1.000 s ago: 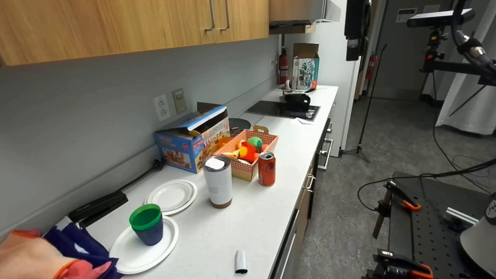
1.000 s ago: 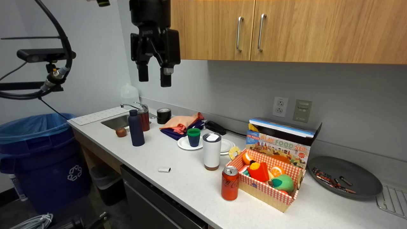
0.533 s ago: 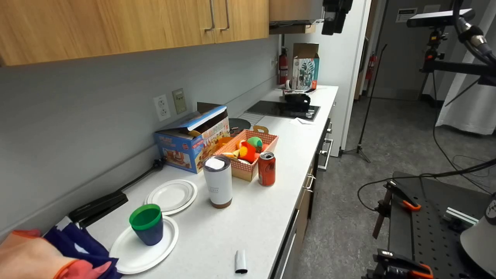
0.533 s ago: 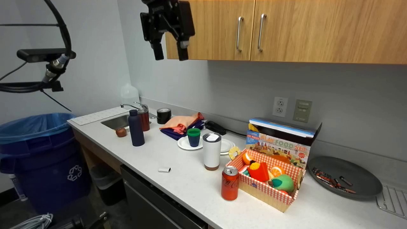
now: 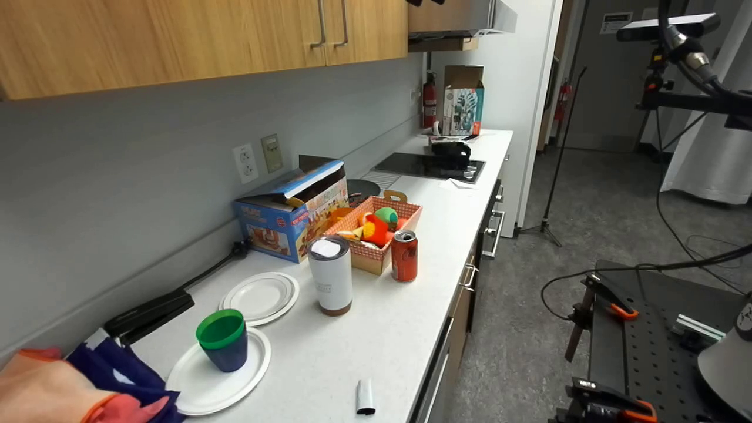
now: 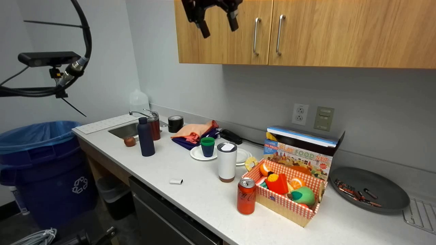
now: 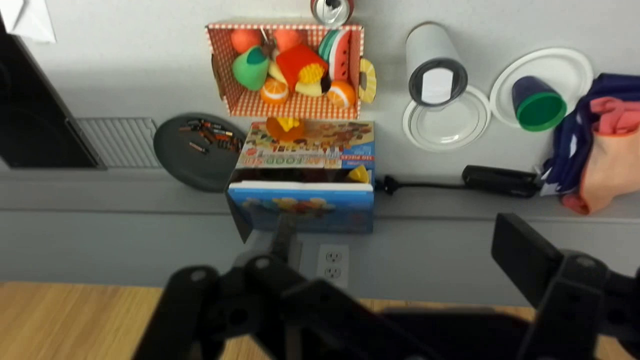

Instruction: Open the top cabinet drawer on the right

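Note:
The top cabinet drawer is the right-hand honey-coloured door [image 6: 354,34], also in an exterior view [image 5: 376,32]. Its slim silver handle [image 6: 280,35] stands beside the seam; the door is shut. The neighbouring wooden door [image 6: 221,47] with its own handle [image 6: 256,36] is shut too. My gripper [image 6: 219,28] is open and empty, in front of the neighbouring door, left of both handles. Only its fingertips [image 5: 414,2] show at the top edge of an exterior view. In the upside-down wrist view, my gripper [image 7: 397,237] has its fingers wide apart, with cabinet wood [image 7: 75,320] below.
Below on the white counter [image 6: 197,200] stand a white tumbler [image 6: 227,163], a red can [image 6: 246,196], a checked basket [image 6: 282,204], a play food box [image 6: 296,153] and a dark pan [image 6: 369,190]. A camera [image 6: 49,58] and arm cable [image 6: 87,37] are at the left.
My gripper has risen and moved toward the cabinet, to the right in one exterior view and nearly out of the top of the other, tilting as it goes. Doors and counter things are unchanged.

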Controlling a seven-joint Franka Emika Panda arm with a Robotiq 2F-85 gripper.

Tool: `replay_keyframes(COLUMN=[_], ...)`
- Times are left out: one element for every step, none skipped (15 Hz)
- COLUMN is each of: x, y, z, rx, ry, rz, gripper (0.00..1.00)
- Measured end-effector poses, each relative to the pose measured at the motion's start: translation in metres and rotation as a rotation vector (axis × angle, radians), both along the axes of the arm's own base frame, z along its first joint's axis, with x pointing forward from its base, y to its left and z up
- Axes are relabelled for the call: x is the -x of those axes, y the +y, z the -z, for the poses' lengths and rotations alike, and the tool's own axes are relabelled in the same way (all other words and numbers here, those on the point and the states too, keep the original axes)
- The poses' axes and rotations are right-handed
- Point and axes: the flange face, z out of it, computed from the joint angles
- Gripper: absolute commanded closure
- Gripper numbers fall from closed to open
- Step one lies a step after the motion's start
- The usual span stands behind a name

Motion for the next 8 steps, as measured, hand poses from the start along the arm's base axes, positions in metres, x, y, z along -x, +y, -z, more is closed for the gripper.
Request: replay_keyframes(x=[-0.01,-0.02,-0.029,-0.037,-0.045,-0.05,-0.055,-0.058], y=[0.001,0.001,0.0,-0.001,-0.002,-0.002,-0.001,0.0], z=[-0.001,-0.002,-0.002,-0.003,-0.004,-0.006,-0.007,-0.008], rx=[0.019,0.037,0.056,0.075,0.092,0.107,0.117,0.123], ry=[-0.029,-0.055,-0.079,-0.101,-0.121,-0.139,-0.153,-0.162], rz=[-0.001,0.002,0.006,0.008,0.009,0.011,0.014,0.017], gripper=[0.0,0.0,0.0,0.0,0.0,0.0,0.0,0.0])
